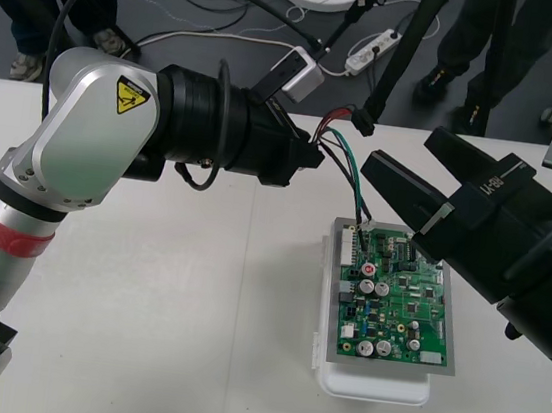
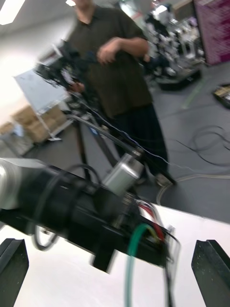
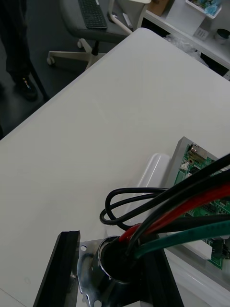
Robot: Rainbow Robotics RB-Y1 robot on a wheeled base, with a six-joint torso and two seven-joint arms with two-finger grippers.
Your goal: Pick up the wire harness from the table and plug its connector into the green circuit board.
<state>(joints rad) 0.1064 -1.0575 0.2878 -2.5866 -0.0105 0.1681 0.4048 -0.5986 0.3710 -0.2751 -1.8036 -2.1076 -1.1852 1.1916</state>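
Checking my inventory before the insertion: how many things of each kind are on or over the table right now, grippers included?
Green circuit board: 1
White base under it: 1
Wire harness, red, black and green wires with round metal socket: 1
Black-fingered grippers: 2 (left gripper shut on the harness socket, right gripper open)
Total: 5

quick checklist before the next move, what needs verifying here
1. Left gripper shut on the harness's metal socket: ok.
2. Wires run free from that gripper down to the far left corner of the green circuit board: ok.
3. Plug seated in the board: cannot tell.
4. Right gripper open and holding nothing, by the board's far edge: ok.
5. Board lying flat on its white base: ok.
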